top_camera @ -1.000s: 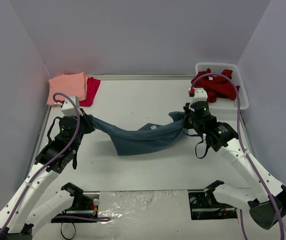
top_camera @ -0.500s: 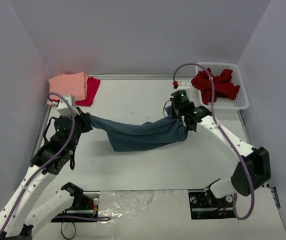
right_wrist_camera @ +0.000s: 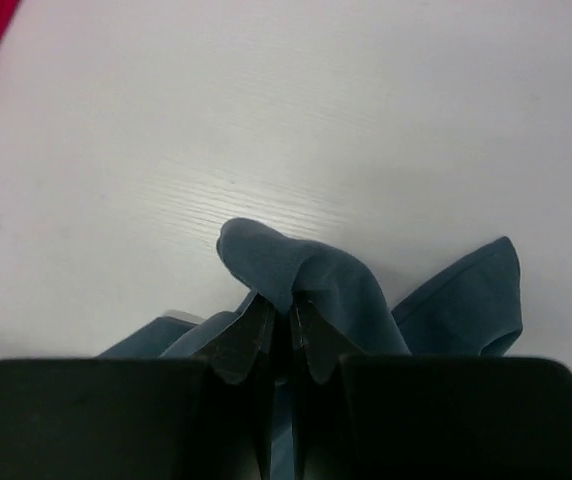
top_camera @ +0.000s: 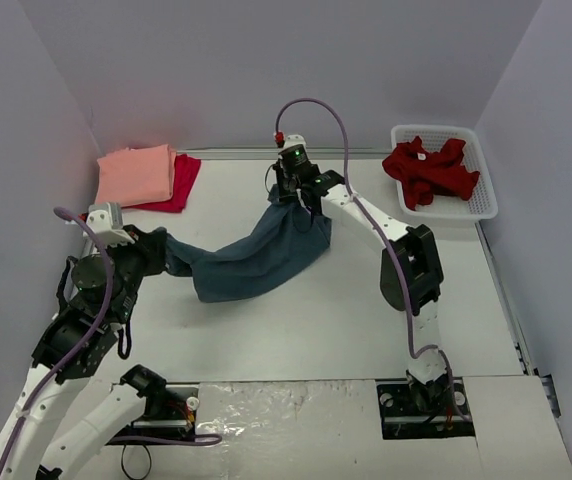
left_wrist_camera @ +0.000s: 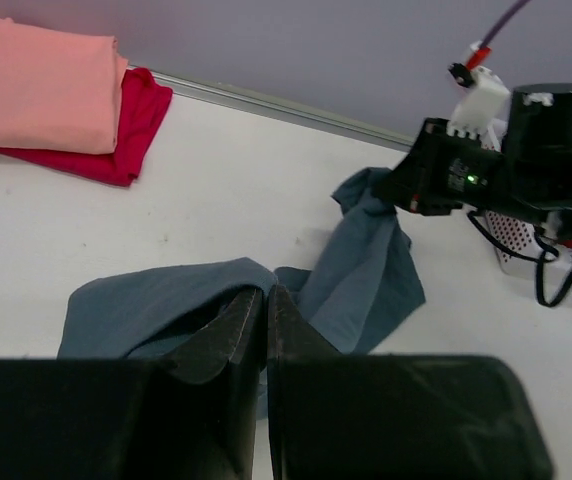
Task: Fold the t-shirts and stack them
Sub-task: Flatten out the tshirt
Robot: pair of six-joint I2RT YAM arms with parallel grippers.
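**Spreading step, fold not yet begun**

The left claw and right claw are each pinched shut on an edge of the large slate-blue cloth t-shirt, which sags onto the white worktop between them. Next, probably: lay it flat, then fold.

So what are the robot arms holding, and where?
Both hold the slate-blue t-shirt, each pinching a bunched fold: the left end effector at its left end, the right end effector at its far end.
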